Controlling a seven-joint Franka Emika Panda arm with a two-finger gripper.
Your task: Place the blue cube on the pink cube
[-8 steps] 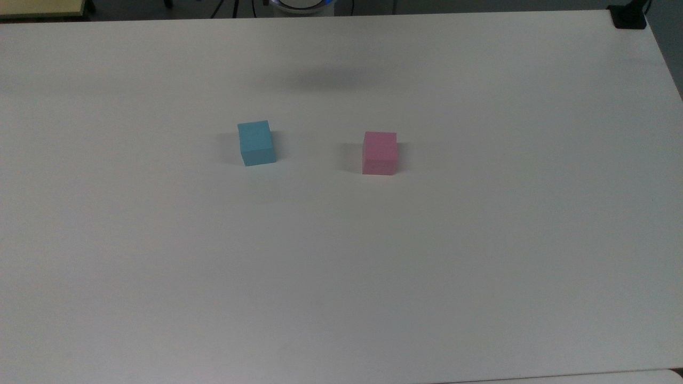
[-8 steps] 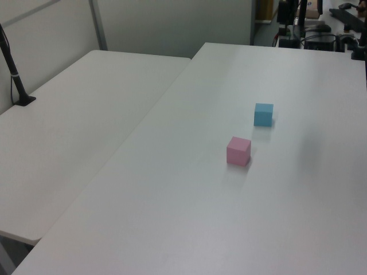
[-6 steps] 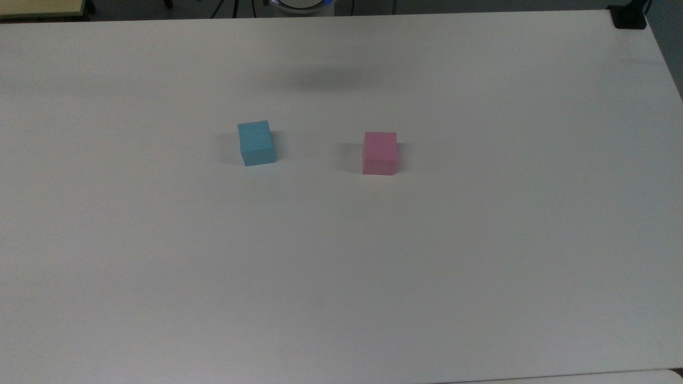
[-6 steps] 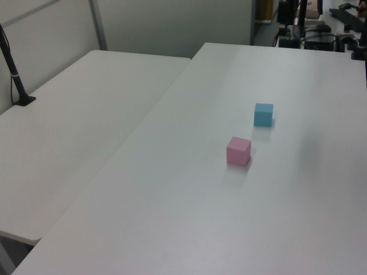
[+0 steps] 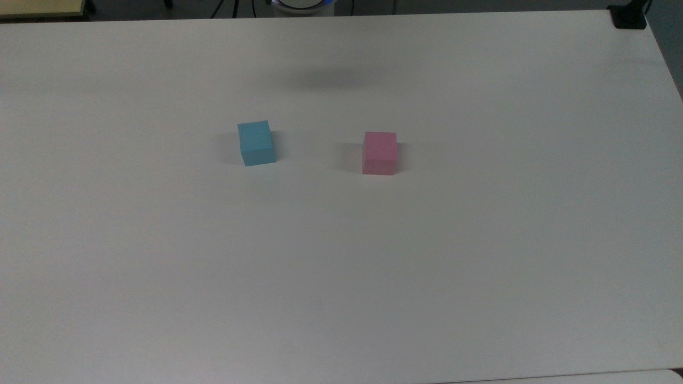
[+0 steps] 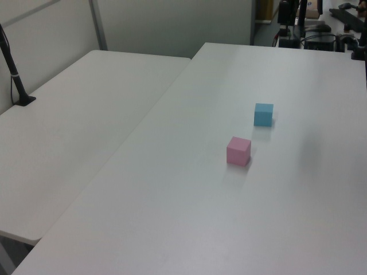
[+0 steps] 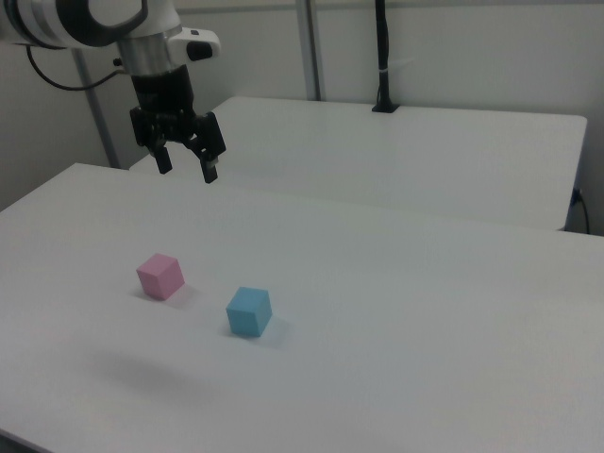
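The blue cube [image 5: 256, 142] [image 6: 263, 114] [image 7: 249, 311] rests on the white table [image 5: 341, 266], apart from the pink cube [image 5: 380, 153] [image 6: 238, 151] [image 7: 159, 276]. In the top view the blue cube is left of the pink one; in the right view it lies to the pink one's right. My gripper [image 7: 187, 170] hangs high above the table in the right view, up and behind the pink cube, open with nothing between its fingers. It touches neither cube.
A second white table [image 6: 74, 132] adjoins the first at the left view's left. A black post [image 6: 14, 74] [image 7: 381, 57] stands on that second table. Dark equipment [image 6: 309, 28] sits past the table's far end in the left view.
The faint shadow near the table's far edge in the top view has not shifted. Both cubes stay where they were.
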